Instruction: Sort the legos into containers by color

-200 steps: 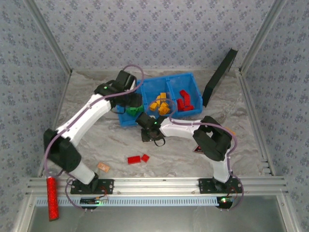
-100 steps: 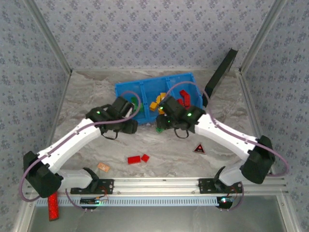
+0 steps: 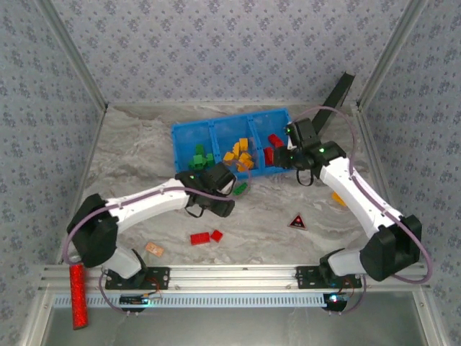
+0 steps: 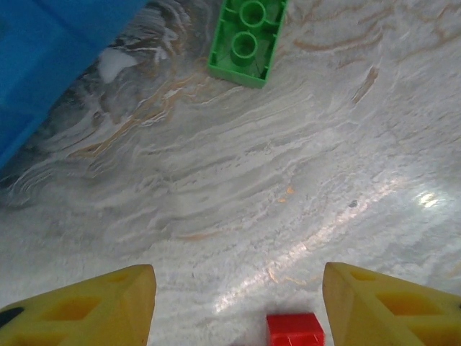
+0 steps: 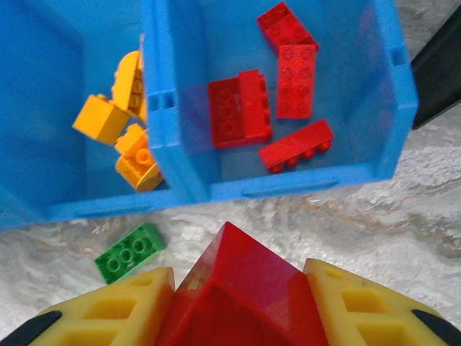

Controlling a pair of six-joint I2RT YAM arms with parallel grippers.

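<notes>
Right tool (image 5: 238, 317) clamps a red lego (image 5: 234, 274) just short of the blue container (image 5: 392, 86), likely to drop it among matching bricks; left tool (image 4: 238, 288) hangs wide and empty over the bench (image 4: 288, 180), near a stray green lego (image 4: 245, 40).

We identify the bright blue three-compartment bin (image 5: 302, 180) as moulded plastic, smooth and slightly translucent in its walls. The green studded brick (image 4: 245, 36) is glossy hard plastic. The sloped red plastic brick (image 5: 230, 295) shows a smooth, softly shiny face. The yellow fingers (image 4: 86, 306) of the left hand (image 4: 234, 306) look like matt plastic with a fine grain. The marble-patterned surface (image 4: 302, 166) is smooth with a satin sheen; we cannot tell its material. The silver ribbed rail (image 3: 230, 277) is metal.
</notes>
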